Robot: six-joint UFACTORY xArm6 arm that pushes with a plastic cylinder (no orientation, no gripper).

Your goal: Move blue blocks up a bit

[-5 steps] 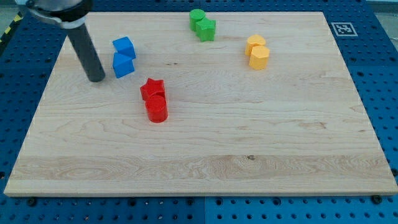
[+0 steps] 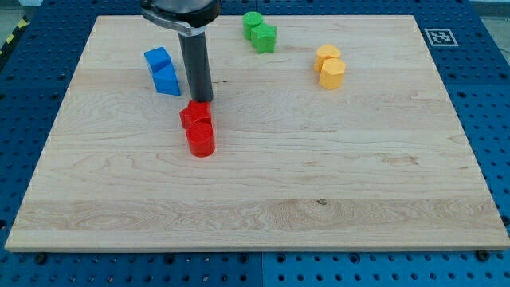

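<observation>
1. The two blue blocks sit touching each other near the board's top-left corner, one nearer the top edge, the other just below it and slightly to the view's right. Their exact shapes are hard to make out.
2. My rod comes down from the top edge of the view, nearly upright, its wide dark mount cut off by the frame. There are no fingers on this arm, only the straight rod.
3. My tip rests on the wooden board just to the right of the lower blue block, with a narrow strip of bare wood between them.
4. Directly below my tip lies the red star block, so close that I cannot tell whether they touch. The red cylinder touches the star on its bottom side.
5. Further right, against the top edge, two green blocks stand pressed together.
6. Toward the top-right part of the board, two yellow blocks touch each other, the lower one looking hexagonal.
7. A square marker tag sits on the blue pegboard table just off the board's top-right corner.
</observation>
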